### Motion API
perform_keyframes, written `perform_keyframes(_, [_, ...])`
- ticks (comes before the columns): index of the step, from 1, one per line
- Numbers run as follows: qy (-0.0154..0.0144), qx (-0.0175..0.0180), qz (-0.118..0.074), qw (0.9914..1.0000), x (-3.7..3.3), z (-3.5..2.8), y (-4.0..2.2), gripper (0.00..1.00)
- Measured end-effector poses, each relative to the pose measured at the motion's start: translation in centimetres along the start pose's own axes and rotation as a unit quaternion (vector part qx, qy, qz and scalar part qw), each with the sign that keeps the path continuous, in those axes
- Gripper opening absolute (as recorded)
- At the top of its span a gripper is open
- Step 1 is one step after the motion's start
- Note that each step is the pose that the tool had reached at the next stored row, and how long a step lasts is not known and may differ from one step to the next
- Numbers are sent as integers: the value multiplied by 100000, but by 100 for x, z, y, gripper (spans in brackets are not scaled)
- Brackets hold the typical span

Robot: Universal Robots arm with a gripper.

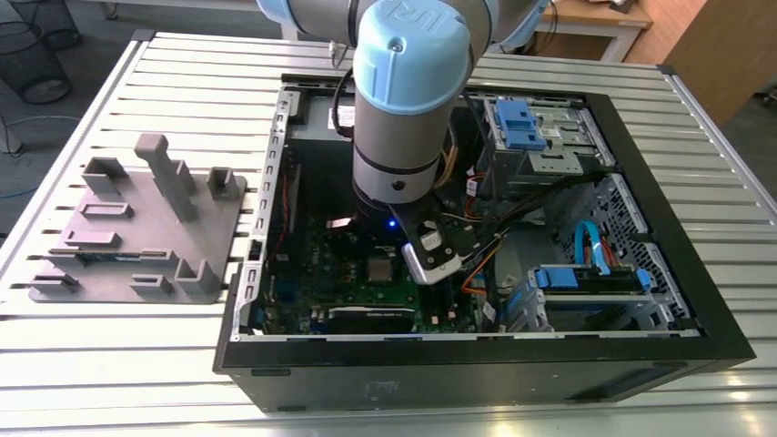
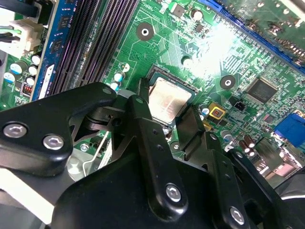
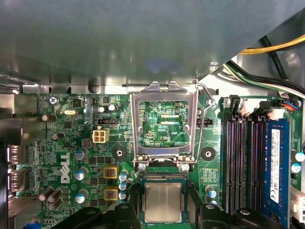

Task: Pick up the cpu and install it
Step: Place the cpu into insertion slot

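In the open socket on the green motherboard [image 3: 71, 143], the cpu [image 3: 163, 202] lies flat with its pale metal top facing up. Its edges are parallel to the socket rim, so I judge that it is already seated, or very nearly so. In the second wrist view the same chip [image 2: 167, 99] sits between the two black fingers [image 2: 143, 129]. The jaws are closed to the width of the chip. One finger stands against each side of it, so they grip it at this moment. I think they straddle the chip because it must go in straight from above.

Just beside the socket, the metal retention frame [image 3: 164, 124] is swung back on its hinge and its wire lever [image 3: 204, 119] is released. This leaves the socket free from above. Farther out are the dark memory slots [image 3: 238, 157] and a blue memory stick [image 3: 276, 162].

In the exterior view the arm [image 1: 407, 91] reaches down into the open computer case [image 1: 656, 118]. The case lies on the slatted worktop [image 1: 158, 82], and a grey plastic fixture [image 1: 134, 228] rests close beside it, toward the exterior view's left.
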State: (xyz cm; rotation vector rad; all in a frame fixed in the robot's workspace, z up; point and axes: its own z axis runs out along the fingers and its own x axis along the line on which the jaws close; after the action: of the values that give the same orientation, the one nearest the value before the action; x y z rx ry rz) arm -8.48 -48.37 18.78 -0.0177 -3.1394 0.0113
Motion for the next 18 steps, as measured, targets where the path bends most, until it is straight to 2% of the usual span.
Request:
perform_keyframes(2, [6, 0, 1, 100000, 0, 0, 0, 48])
perform_keyframes(3, [5, 5, 2, 100000, 0, 0, -1, 55])
perform_keyframes(18, [5, 13, -1, 100000, 0, -8, -3, 55])
